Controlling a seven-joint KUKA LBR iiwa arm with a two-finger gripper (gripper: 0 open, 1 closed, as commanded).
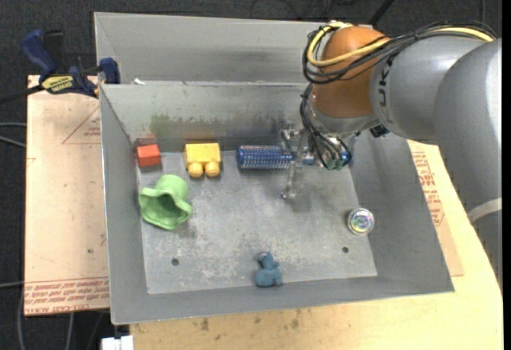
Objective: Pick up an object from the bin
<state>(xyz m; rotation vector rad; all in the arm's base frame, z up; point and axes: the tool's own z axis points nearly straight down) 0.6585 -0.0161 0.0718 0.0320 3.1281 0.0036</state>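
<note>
Arm segments of grey metal (447, 93) come in from the right of the camera view and take up its upper right corner, ending in a rounded orange wrist cover (347, 73) looped with yellow and black cables. Below lies the grey metal bin (231, 232), its floor scuffed, with the loose things spread well apart. The gripper (289, 190) hangs from under the orange cover to a spot close to the bin floor, a little right of centre and near the back wall; whether it is spread or clenched cannot be told from this angle. A crumpled green soft piece (166, 204) sits by the left wall. A blue bristly roller (263, 157) lies on its side along the back wall, its right end just beside the gripper, nearer to it than anything else; contact between them cannot be made out. A yellow block with two yellow balls at its front (203, 158) lies left of the roller, and a small red cube (148, 154) left of that. A small blue figure (267, 270) rests near the front wall, and a shiny round disc (361, 220) lies toward the right wall.
</note>
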